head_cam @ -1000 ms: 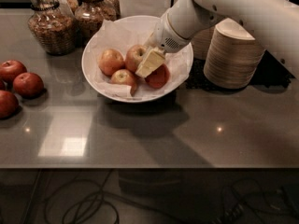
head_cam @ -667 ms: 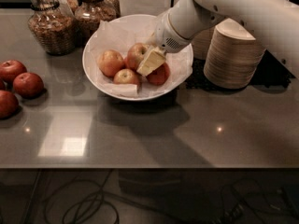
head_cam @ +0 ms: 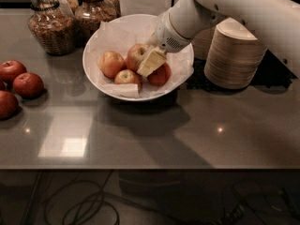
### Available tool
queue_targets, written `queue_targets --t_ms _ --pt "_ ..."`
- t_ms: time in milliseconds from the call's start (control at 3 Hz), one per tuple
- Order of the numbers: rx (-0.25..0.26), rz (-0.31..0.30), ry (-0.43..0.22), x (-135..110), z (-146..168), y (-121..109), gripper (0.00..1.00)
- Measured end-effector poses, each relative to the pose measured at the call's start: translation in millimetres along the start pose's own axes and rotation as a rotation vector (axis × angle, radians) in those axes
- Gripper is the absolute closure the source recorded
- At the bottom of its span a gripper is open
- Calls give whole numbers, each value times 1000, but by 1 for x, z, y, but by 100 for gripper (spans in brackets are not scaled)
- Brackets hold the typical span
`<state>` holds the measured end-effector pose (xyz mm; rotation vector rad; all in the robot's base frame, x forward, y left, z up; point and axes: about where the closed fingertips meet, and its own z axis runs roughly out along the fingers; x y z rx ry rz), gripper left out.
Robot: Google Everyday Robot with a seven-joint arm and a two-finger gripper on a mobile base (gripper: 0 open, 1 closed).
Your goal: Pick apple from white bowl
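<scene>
The white bowl (head_cam: pixel 98 81), wide and lined with crinkled white paper, stands at the back middle of the grey table. Several apples lie in it: one at the left (head_cam: pixel 111 63), one at the front (head_cam: pixel 126 77), one at the back (head_cam: pixel 137 54) and a redder one at the right (head_cam: pixel 161 75). My gripper (head_cam: pixel 151 61) reaches down from the upper right into the bowl. Its cream-coloured tip lies among the apples, between the back one and the redder right one.
Three red apples (head_cam: pixel 28 84) lie on the table at the left edge. Glass jars (head_cam: pixel 50 26) stand behind the bowl at the back left. A stack of beige disposable bowls (head_cam: pixel 236 55) stands right of the bowl, under my arm.
The view has not shifted. The gripper stays down in the bowl among the apples with hardly any movement.
</scene>
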<state>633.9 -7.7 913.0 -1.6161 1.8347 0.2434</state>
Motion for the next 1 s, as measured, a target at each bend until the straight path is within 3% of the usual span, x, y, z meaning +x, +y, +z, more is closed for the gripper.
queue_targets --t_ms 333,667,1000 --pt "98 -76 -75 -42 -57 -10 100" --pt "155 -141 -145 -73 -98 -12 100" --pt "155 -141 -145 -73 -98 -12 100"
